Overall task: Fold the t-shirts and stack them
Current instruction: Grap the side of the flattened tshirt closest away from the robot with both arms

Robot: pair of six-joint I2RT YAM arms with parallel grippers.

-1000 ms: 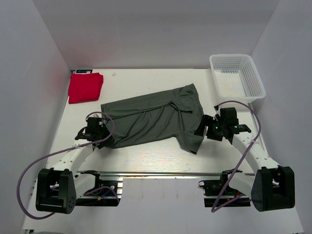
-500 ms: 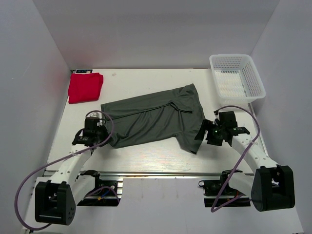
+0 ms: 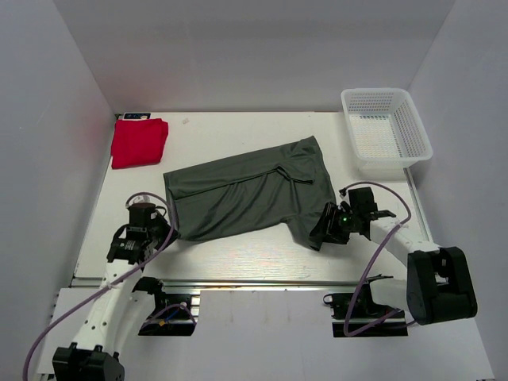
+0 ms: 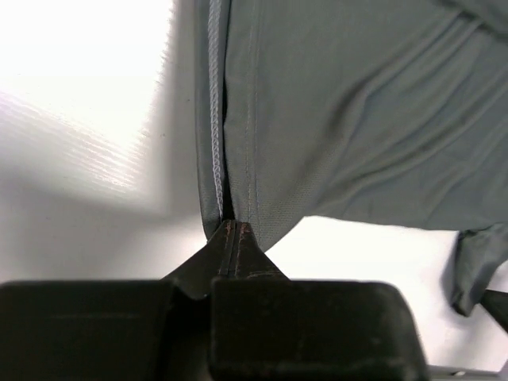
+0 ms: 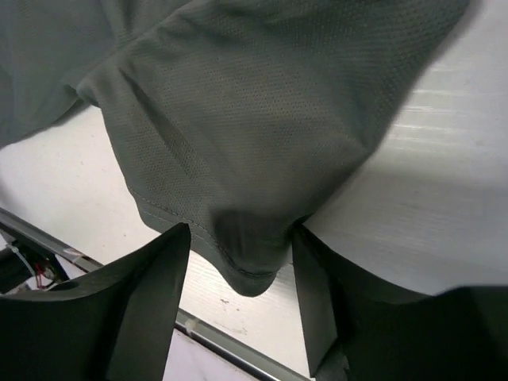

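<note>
The right gripper (image 3: 322,231) has slid in to the sleeve tip of the grey-green t-shirt (image 3: 246,194), spread mid-table, its jaws gaping around the cloth. The left gripper (image 4: 232,230) pinches the near hem corner. A fold seems imminent; the red t-shirt (image 3: 139,141) sits far-left.

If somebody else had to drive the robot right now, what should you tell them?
The left gripper is shut on the near left corner of the grey t-shirt.
The right gripper is open, with a finger on each side of the shirt's near right edge, not pinching it.
The grey t-shirt lies spread across the middle of the table.
The red t-shirt sits at the far left corner.
Done: the red one looks folded.
Left to do: probably close the right gripper on the cloth, fold the grey one, then stack the two.
</note>
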